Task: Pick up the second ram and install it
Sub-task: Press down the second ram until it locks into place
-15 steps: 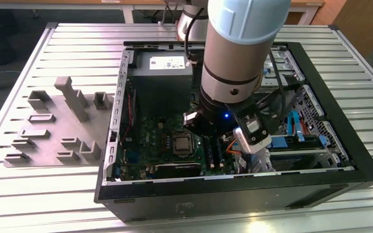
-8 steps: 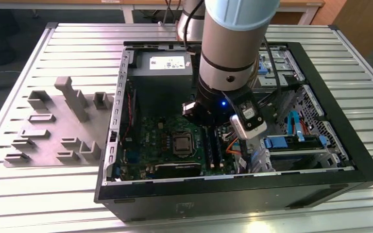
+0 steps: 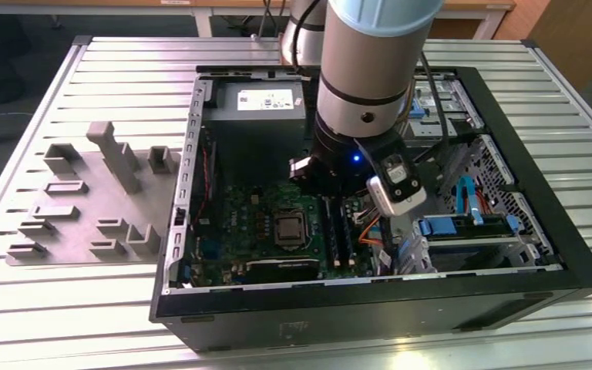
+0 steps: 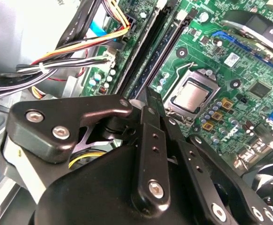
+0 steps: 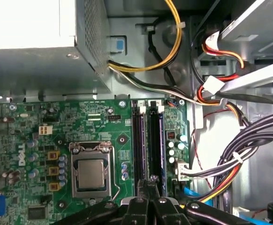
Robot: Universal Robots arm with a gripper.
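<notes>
Hand (image 5: 148, 185) closed, empty, over motherboard (image 5: 56, 126) memory slots (image 5: 148, 140).

Arm (image 3: 363, 69): fat silver-grey cylinder links, pale blue cap at the upper joint, black bands between segments, small blue light lit on the black wrist section; a white-and-black camera module is strapped to the wrist on the exterior view's right. Hand (image 4: 148, 101): matte black, flat bar linkages with rows of small holes, pinned by silver socket-head screws in both wrist views.
</notes>
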